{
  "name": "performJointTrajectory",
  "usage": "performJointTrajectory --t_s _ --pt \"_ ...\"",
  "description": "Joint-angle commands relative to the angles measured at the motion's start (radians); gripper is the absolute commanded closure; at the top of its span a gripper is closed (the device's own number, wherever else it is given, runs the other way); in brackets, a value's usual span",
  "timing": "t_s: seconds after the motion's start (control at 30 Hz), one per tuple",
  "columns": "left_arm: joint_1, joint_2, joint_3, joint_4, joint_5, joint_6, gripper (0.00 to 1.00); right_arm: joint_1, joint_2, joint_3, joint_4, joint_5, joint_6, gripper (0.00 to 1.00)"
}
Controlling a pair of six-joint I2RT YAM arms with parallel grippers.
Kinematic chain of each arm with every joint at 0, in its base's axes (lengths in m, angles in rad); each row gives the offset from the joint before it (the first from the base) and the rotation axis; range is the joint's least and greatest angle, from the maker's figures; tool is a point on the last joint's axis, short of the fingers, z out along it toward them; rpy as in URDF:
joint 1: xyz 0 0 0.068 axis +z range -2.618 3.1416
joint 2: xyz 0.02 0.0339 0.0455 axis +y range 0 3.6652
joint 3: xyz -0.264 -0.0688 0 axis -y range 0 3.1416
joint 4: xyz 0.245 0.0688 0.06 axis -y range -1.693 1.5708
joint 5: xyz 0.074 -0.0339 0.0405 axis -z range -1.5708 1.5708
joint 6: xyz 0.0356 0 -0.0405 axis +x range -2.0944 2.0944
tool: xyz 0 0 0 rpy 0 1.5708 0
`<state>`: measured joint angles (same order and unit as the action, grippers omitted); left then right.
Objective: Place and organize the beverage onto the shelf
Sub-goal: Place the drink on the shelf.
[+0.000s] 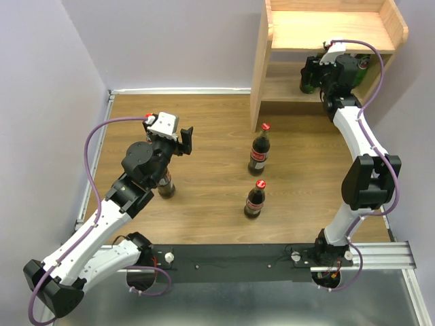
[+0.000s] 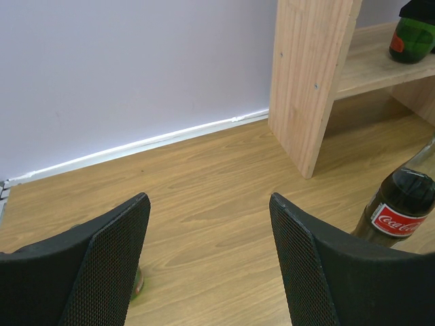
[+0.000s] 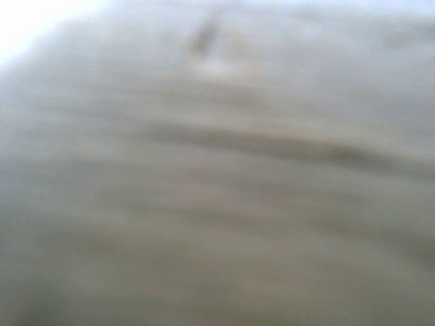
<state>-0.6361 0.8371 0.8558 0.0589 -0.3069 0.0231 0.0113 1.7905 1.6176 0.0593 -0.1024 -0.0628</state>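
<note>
Left wrist view shows the left gripper (image 2: 208,198) with its black mesh-faced jaws spread wide, only bare wooden tabletop (image 2: 204,156) between them. Ahead and right of the jaws stands a dark cola bottle with a red label (image 2: 401,204). Beyond it rises the light-wood two-tier shelf (image 2: 309,81), with a green glass bottle (image 2: 411,34) on its lower board. The right gripper (image 1: 325,64) reaches into that lower tier. Its wrist view is blurred, so I cannot tell how its jaws stand.

Soft, even light; one view smearing out.
Diffuse light is falling on the brown wood-grain tabletop (image 1: 204,136), the light wooden two-tier shelf (image 1: 326,30) is shading its lower board, and the right wrist view is showing only beige blur, glaring white at its upper left corner.
</note>
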Motion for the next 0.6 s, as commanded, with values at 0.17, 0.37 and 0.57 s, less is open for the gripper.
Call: performJointTrajectory --t_s 0.17,0.37,0.57 --pt "0.006 -0.007 -0.009 0.018 -0.011 0.005 0.21 -0.007 -0.025 -0.024 0.093 -0.028 0.024 0.33" --pt "0.006 -0.009 -0.011 0.018 -0.011 0.003 0.21 -0.007 -0.026 -0.030 0.093 -0.034 0.023 0.31" --pt "0.006 -0.010 -0.011 0.018 -0.011 0.005 0.21 -0.007 -0.029 -0.036 0.093 -0.034 0.021 0.30"
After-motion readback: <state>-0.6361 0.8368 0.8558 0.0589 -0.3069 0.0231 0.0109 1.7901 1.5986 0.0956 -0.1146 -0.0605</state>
